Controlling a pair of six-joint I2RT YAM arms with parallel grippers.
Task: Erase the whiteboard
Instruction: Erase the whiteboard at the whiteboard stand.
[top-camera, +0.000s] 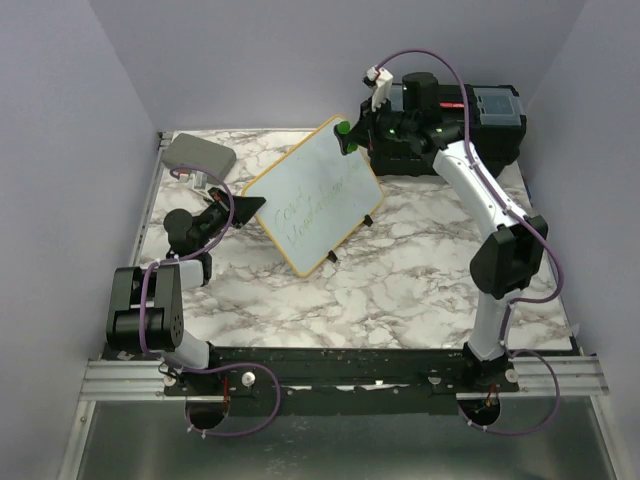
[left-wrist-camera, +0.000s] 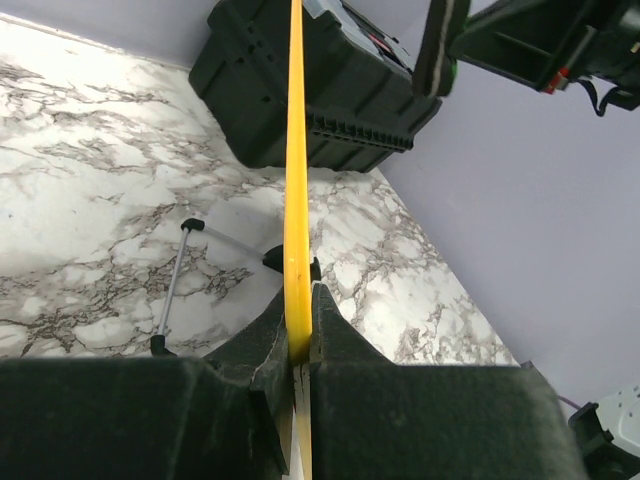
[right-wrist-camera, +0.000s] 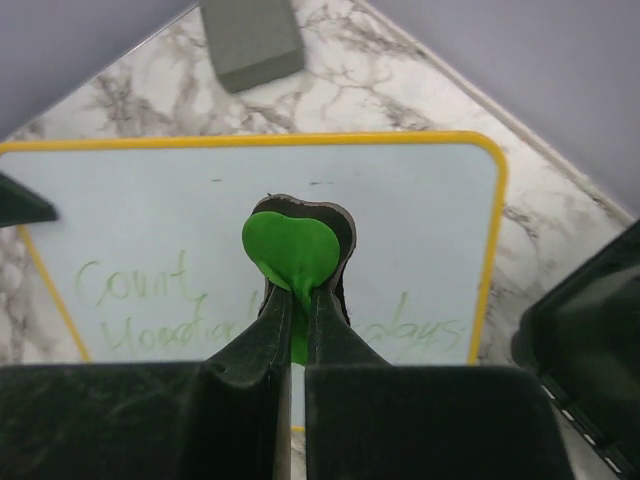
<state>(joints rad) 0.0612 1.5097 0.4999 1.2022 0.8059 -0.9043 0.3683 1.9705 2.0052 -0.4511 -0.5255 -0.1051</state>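
Note:
The whiteboard (top-camera: 315, 200) has a yellow frame and stands tilted on the marble table, with green writing (top-camera: 322, 207) across it. My left gripper (top-camera: 243, 207) is shut on the board's left edge; in the left wrist view the yellow edge (left-wrist-camera: 297, 150) runs up from between the fingers of my left gripper (left-wrist-camera: 298, 330). My right gripper (top-camera: 345, 135) is shut on a green heart-shaped eraser (right-wrist-camera: 290, 250) with a black pad. It holds the eraser at the board's face (right-wrist-camera: 150, 220), just above the writing (right-wrist-camera: 140, 290). I cannot tell whether the eraser touches the board.
A black toolbox (top-camera: 470, 130) stands at the back right behind the board, also in the left wrist view (left-wrist-camera: 300, 90). A grey rounded case (top-camera: 198, 153) lies at the back left. The board's wire stand (left-wrist-camera: 170, 280) rests on the table. Purple walls close in on three sides.

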